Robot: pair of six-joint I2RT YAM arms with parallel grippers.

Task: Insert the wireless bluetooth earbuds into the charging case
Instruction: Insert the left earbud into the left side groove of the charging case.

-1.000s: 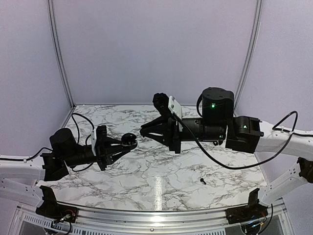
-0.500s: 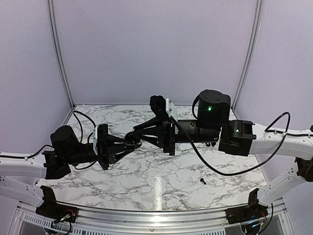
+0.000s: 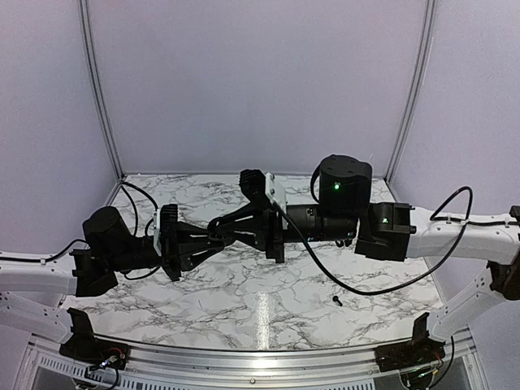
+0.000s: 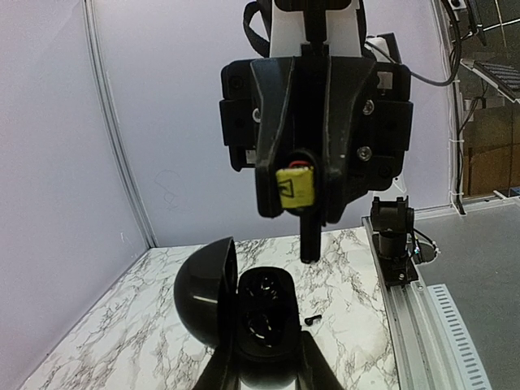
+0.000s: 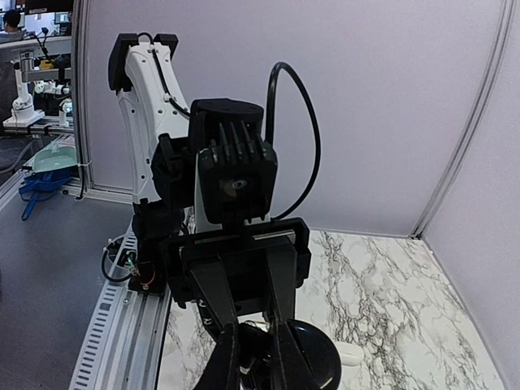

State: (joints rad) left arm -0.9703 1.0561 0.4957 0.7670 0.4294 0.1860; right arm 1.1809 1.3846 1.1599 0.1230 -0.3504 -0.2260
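Charging case point(image 4: 258, 321), open, is being gripped by left gripper point(image 4: 262, 370); right gripper point(image 4: 309, 248), closed, is hovering above it, insertion needing precise lowering.

charging case point(image 4: 207, 292) was smooth glossy black plastic. counter point(image 4: 122, 341) looked polished, marble-pattern. right claw point(image 4: 309, 244) was matt black plastic.

Left claw point(image 3: 208, 237) opposite right claw point(image 4: 309, 244)
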